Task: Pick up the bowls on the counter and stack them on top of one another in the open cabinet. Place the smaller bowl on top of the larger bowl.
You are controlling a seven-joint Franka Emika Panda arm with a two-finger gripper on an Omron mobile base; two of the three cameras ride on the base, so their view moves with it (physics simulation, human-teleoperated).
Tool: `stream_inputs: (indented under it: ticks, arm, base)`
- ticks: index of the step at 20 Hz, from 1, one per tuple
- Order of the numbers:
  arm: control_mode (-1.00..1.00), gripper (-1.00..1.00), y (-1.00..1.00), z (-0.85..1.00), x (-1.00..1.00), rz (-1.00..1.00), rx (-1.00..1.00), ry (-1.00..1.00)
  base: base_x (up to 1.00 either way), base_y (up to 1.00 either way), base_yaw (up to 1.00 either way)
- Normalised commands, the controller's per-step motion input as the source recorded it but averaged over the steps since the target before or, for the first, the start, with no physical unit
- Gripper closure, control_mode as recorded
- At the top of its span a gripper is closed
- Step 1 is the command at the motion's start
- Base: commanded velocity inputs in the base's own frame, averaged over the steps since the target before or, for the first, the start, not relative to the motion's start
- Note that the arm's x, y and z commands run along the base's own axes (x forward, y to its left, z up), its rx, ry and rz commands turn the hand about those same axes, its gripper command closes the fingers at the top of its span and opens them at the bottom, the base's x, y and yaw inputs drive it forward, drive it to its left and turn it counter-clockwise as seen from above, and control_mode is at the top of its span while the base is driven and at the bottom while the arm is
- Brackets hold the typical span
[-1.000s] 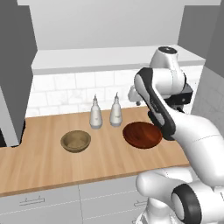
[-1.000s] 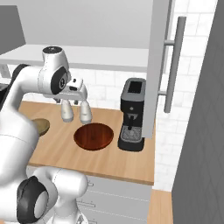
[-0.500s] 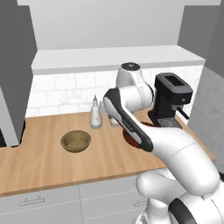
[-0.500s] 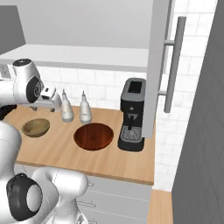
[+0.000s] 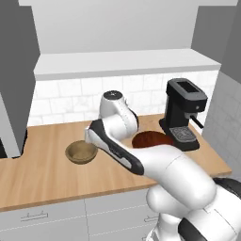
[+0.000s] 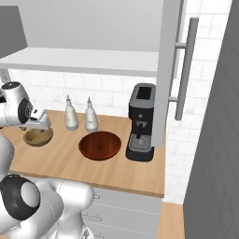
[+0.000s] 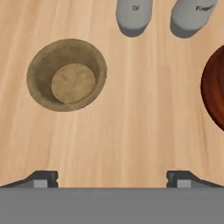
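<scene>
Two dark fingertips (image 7: 43, 178) of the end effector (image 7: 112, 179) stand wide apart at the bottom of the hand view, with nothing between them but bare wood of the desk (image 7: 131, 131). Ahead of the end effector and toward its left finger in that view sits the smaller bowl (image 7: 66, 75), tan-olive, upright and empty, its flat pale bottom showing. Out past the right finger, the larger bowl (image 7: 214, 87) shows as a dark reddish-brown arc cut by the frame edge, well apart from the small one. Farther ahead, beyond both bowls, the bases of two white bottles (image 7: 134, 13) stand side by side near the top edge. From the right base view the end effector (image 6: 39, 125) hangs just above the smaller bowl (image 6: 38, 137), with the larger bowl (image 6: 100, 145) off to its side on the desk (image 6: 116, 170), the bottles (image 6: 71, 114) behind between them, and a black coffee machine (image 6: 141, 122) beyond the larger bowl. Higher up runs the white shelf of the open cabinet (image 6: 84, 60). From the left base view the arm hides the hand; the smaller bowl (image 5: 81, 152) lies beside it.
</scene>
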Motion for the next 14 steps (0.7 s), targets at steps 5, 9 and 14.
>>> stream_inputs:
  ticks: [5, 9, 14]
  arm:
    - [-1.0, -1.0, 0.06, -0.55, 0.69, -0.08, 0.0, 0.01]
    - [-1.0, -1.0, 0.0, -0.47, 0.55, -0.08, 0.07, 0.07]
    - [-1.0, -1.0, 0.08, -0.15, 0.15, -0.02, 0.06, 0.07]
  base:
    - [0.0, 0.0, 0.0]
    - [0.0, 0.0, 0.0]
    - [0.0, 0.0, 0.0]
